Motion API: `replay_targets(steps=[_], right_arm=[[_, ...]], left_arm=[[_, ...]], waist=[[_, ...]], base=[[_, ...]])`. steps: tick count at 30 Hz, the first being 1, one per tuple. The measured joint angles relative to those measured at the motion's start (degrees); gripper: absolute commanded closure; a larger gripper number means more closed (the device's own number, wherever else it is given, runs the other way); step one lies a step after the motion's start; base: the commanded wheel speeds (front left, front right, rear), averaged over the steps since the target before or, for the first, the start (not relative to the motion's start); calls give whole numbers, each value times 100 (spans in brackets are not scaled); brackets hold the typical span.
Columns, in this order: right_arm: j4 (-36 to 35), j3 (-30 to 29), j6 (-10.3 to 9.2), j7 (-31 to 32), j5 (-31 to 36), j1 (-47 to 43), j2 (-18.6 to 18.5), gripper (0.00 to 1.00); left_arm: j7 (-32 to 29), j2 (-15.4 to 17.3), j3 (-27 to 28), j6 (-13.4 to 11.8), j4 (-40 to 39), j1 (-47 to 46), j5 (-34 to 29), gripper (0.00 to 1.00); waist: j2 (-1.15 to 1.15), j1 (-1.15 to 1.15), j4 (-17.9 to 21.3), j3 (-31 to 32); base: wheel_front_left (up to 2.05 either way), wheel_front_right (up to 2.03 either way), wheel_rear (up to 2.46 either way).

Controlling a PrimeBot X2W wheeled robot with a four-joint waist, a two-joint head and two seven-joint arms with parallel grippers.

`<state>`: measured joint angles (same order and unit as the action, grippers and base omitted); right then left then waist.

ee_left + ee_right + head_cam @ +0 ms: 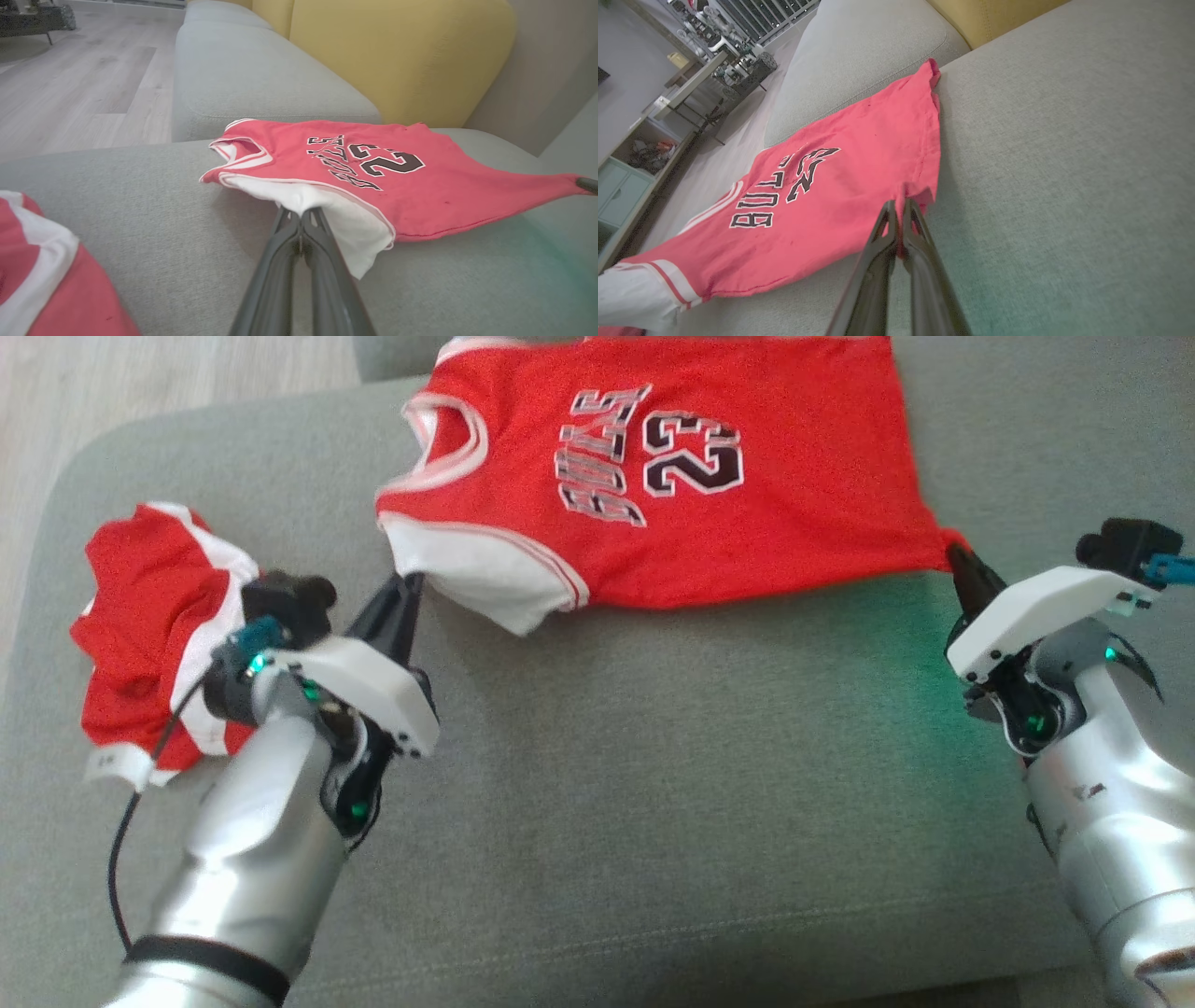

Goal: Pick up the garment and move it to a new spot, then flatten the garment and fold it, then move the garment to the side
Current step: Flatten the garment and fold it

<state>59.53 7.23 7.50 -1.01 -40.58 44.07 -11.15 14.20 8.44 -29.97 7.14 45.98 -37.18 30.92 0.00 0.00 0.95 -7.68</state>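
The left end effector (408,583) clamps the jersey (794,523) sleeve, right end effector (959,558) its hem corner; fabric taut between them.

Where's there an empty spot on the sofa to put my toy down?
The wide grey cushion on the robot's side of the jersey, between the left gripper and right gripper, is bare. The left end is crowded: a crumpled red-and-white garment lies there.
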Motion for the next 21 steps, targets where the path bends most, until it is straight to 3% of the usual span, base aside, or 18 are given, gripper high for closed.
replay_targets(steps=[12, 21], right_arm=[[-470, 1028, 1, 249, 103, -577, -374, 100], [-263, 1411, 1, 7, 568, -638, -810, 100]], left_arm=[[-465, 441, -331, -10, -1071, 1173, 107, 100], [-1015, 712, -231, -107, -1774, 1722, 628, 100]], waist=[[0, 0, 210, 316], [0, 0, 233, 472]], base=[[0, 0, 0], [0, 0, 0]])
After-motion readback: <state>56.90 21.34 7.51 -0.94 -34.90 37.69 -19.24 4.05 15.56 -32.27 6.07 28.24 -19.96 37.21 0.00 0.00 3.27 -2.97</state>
